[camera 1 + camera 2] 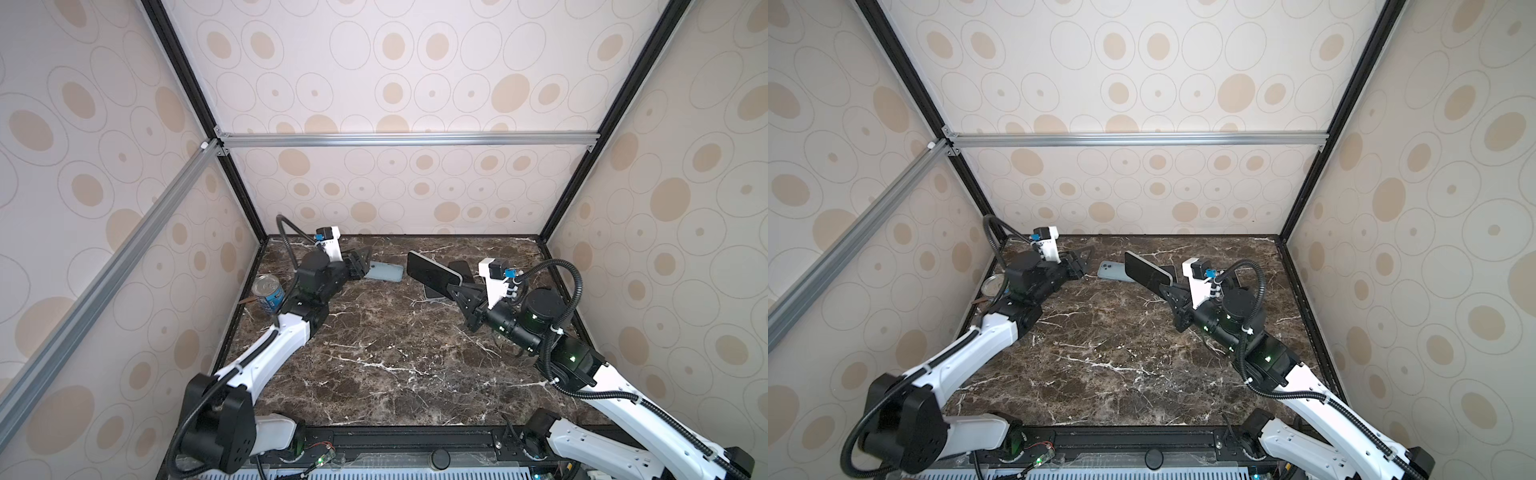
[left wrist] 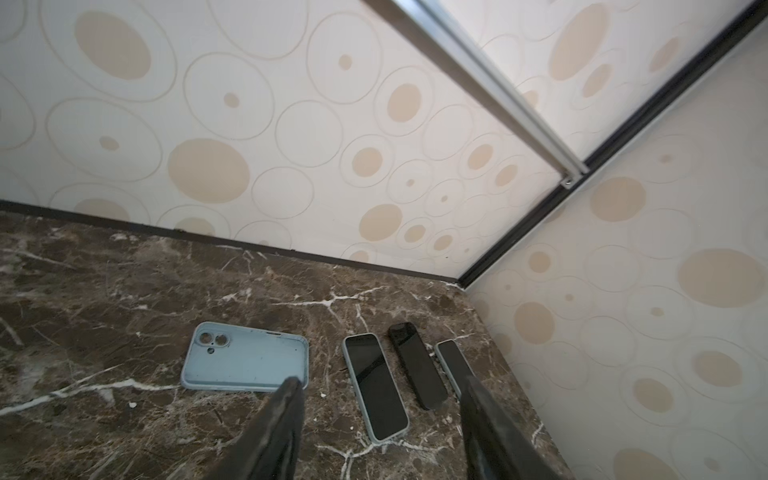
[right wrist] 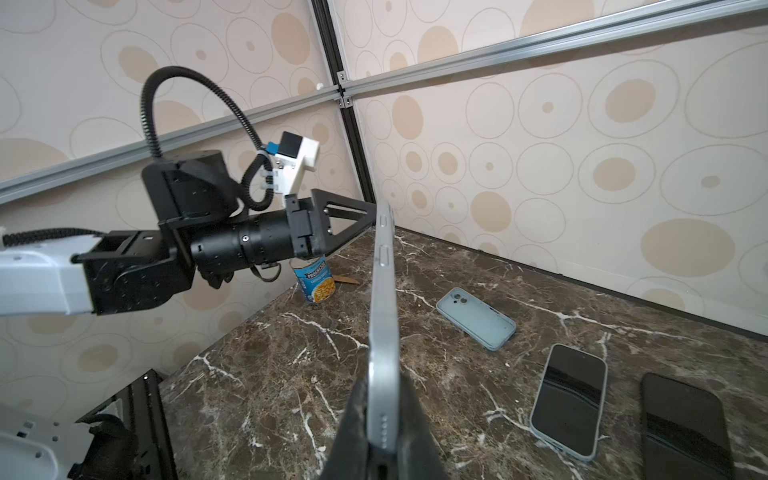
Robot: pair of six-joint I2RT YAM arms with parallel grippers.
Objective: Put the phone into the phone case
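Observation:
The light blue phone case lies flat and empty on the marble table, hollow side up, camera cutouts toward the left arm. My left gripper hovers at the case's left end, open, with nothing between its fingers. My right gripper is shut on the phone, a dark-screened handset with a silver-blue frame. It grips one short end and holds the phone on edge above the table, right of the case.
Three other phones lie side by side near the right wall: one in a pale case, a black one, and another. A soup can stands by the left wall.

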